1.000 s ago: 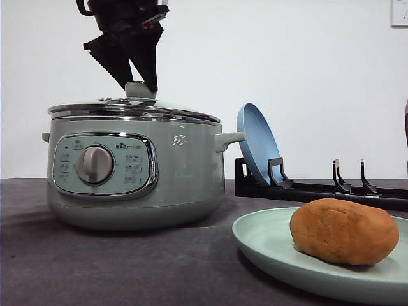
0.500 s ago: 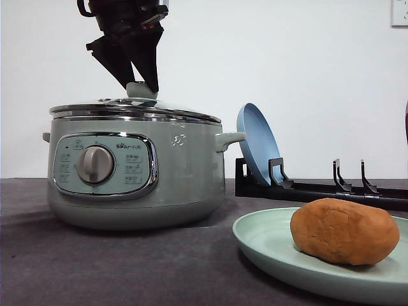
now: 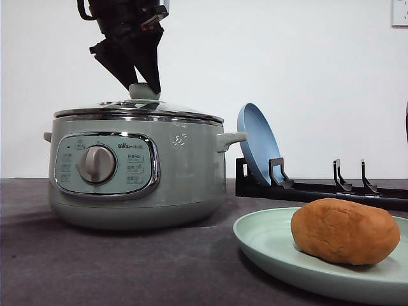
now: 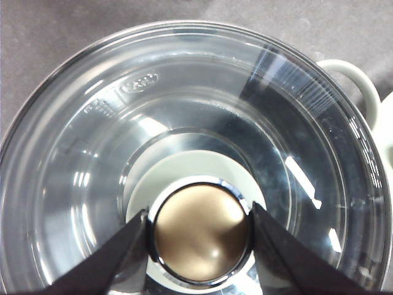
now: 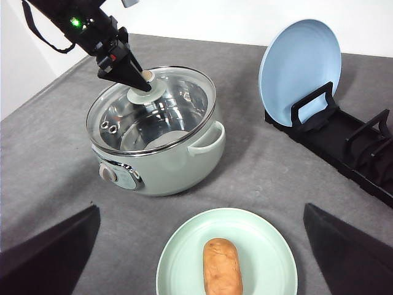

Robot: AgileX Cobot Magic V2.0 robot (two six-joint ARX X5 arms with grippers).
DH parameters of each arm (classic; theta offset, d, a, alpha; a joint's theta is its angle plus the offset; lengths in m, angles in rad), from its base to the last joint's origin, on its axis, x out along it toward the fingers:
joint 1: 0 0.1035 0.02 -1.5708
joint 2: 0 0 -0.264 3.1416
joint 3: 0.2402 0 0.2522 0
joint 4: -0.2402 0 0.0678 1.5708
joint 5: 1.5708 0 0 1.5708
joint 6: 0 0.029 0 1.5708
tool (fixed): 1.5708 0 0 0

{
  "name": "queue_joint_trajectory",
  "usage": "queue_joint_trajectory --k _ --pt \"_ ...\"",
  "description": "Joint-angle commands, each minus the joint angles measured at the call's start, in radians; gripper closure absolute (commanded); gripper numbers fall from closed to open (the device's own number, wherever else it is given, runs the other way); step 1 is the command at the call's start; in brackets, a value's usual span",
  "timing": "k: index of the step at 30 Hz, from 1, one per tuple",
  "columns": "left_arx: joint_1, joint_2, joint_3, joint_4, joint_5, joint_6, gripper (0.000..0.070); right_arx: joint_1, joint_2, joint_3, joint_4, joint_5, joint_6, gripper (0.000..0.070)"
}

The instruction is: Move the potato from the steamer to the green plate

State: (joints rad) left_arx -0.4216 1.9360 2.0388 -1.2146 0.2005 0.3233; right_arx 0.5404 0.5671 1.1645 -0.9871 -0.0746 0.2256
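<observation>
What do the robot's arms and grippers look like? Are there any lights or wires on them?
The left gripper is matte black, with two flat, pointed, wedge-shaped fingers. Its wrist is chunky and black, with a small green light, a red mark and a looping black cable in the right wrist view. The right gripper has the same black triangular fingers.
</observation>
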Motion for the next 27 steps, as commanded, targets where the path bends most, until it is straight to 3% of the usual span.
queue_joint_trajectory --k 1,6,9,17,19,27 --pt "-0.016 0.019 0.024 -0.019 0.060 0.006 0.0700 0.005 0.006 0.016 0.006 0.004 0.003 0.0006" --pt "-0.016 0.019 0.024 -0.073 0.060 0.006 0.0697 0.005 0.006 0.016 0.007 0.004 0.003 0.0006" --pt "-0.014 0.019 0.024 -0.068 0.060 0.005 0.0617 0.005 0.006 0.016 0.007 0.004 0.003 0.0006" --pt "0.002 0.019 0.025 0.013 0.040 -0.057 0.0161 0.005 0.006 0.016 0.007 0.002 0.004 0.0005" --pt "0.008 0.019 0.025 0.021 0.018 -0.075 0.0079 0.005 0.006 0.016 0.007 -0.003 0.006 0.0005" --pt "0.024 0.019 0.027 0.011 0.005 -0.105 0.0053 0.005 0.006 0.016 0.007 -0.004 0.010 0.0005"
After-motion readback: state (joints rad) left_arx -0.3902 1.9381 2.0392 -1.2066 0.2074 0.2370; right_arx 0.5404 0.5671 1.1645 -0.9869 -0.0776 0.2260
